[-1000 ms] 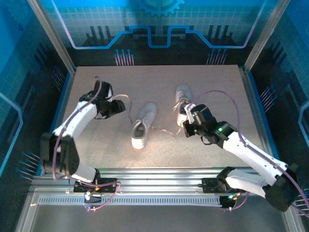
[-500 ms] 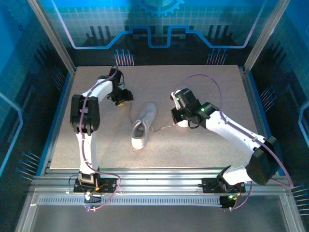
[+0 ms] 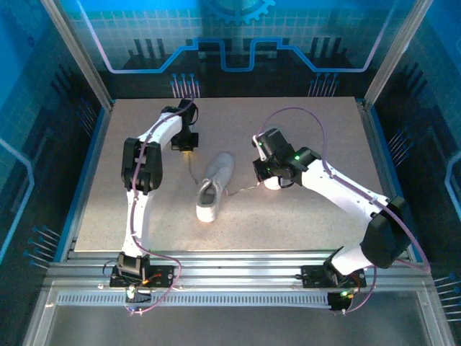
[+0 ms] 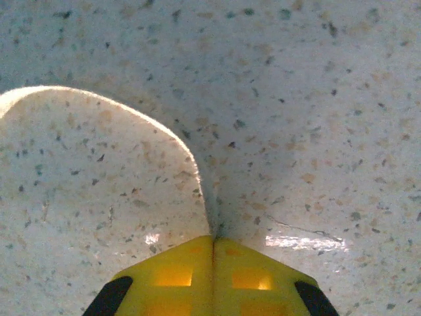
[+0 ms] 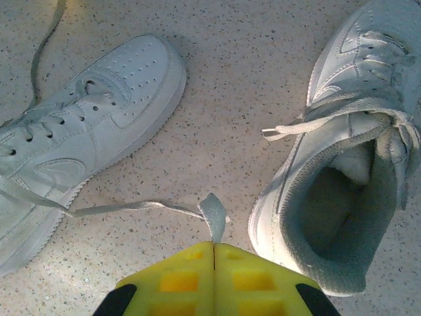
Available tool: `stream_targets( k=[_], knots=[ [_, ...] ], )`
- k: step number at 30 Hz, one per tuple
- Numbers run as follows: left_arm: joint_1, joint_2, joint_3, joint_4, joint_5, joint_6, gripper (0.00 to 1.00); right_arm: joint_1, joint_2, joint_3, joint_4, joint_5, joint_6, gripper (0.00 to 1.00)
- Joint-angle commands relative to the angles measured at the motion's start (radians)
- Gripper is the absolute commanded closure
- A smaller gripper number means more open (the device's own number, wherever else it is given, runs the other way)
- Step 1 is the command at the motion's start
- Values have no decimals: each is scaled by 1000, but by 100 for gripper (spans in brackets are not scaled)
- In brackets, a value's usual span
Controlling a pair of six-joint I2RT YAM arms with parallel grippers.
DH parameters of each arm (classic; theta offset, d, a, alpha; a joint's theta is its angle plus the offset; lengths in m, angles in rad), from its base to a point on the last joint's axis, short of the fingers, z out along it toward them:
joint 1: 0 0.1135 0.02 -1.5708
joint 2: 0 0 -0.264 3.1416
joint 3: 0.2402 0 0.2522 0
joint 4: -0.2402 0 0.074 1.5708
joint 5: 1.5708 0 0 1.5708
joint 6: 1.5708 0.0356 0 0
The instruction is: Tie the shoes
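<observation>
Where the bench (image 3: 324,130) nears its far left corner, the left end effector (image 3: 186,146) is seen pressed together, its yellow fingers (image 4: 171,276) pinching a pale lace (image 4: 187,155) that curves up and away to the left in the left wrist view. From above, that lace is seen to run back to the nearer shoe (image 3: 214,186), which is set on its sole at the middle of the bench, toe pointed toward the far edge. The right end effector (image 5: 214,245) is likewise pressed together, and the tip of a second lace (image 5: 131,207) is pinched in it; this lace is stretched across the bench to the same shoe, at the left of the right wrist view. The other shoe (image 5: 342,131) is set just beside the right end effector, its opening turned toward the wrist camera; from above it is largely covered by the right arm (image 3: 338,191).
</observation>
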Motion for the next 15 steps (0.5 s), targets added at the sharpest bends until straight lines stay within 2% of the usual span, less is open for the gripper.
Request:
stream_targets(
  k=[1,4,8,12,15],
  knots=[
    [-11,-60,-48,12,73,56,100,3,-36,38,-45,32,0,100],
    [-9,-167,-68,39,164,131,100,-12,-83,23,-52,25,4,100],
    [-30,-322,-100,102,343,210,100,-39,-159,-31,-31,-5,25,100],
    [-117,-442,-170,218,437,298,100,-65,-229,-85,-19,-34,43,100],
    [-203,-447,-185,250,455,371,100,-79,-267,-114,-32,-51,47,100]
  ],
)
